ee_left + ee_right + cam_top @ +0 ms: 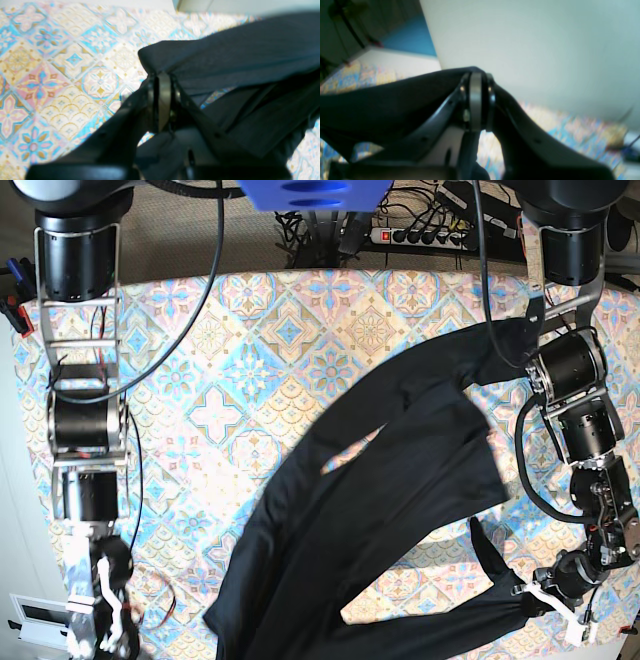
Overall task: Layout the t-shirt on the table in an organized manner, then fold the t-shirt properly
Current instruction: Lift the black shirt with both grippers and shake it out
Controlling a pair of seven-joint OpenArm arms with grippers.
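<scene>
Closest to the left wrist camera, the left tool (pixel 163 100) is shut on a pinch of the t-shirt (pixel 232 55), whose black cloth runs away from the jaws in a stretched band with the desk (pixel 62 75) visible below it. In the right wrist view the right tool (pixel 476 100) is also shut on an edge of the same shirt, and the cloth hangs from it toward the left of that picture. From the base view the shirt (pixel 390 480) lies as a long twisted strip across the patterned desk (pixel 200 380), from the far side near the upper arm on the right of the view down to the near edge; the left tool (pixel 545 598) holds one end at the near right corner, and the right tool (pixel 100 625) is low at the left, where I cannot see the grip clearly. I judge the cloth is light, soft and without any stiffness, so it sags and folds on itself and will slide easily on the desk cover. Good places to hold are probably the hem corners or the shoulders, where seams give thicker material, and both points should be pulled apart gently to spread it flat.
</scene>
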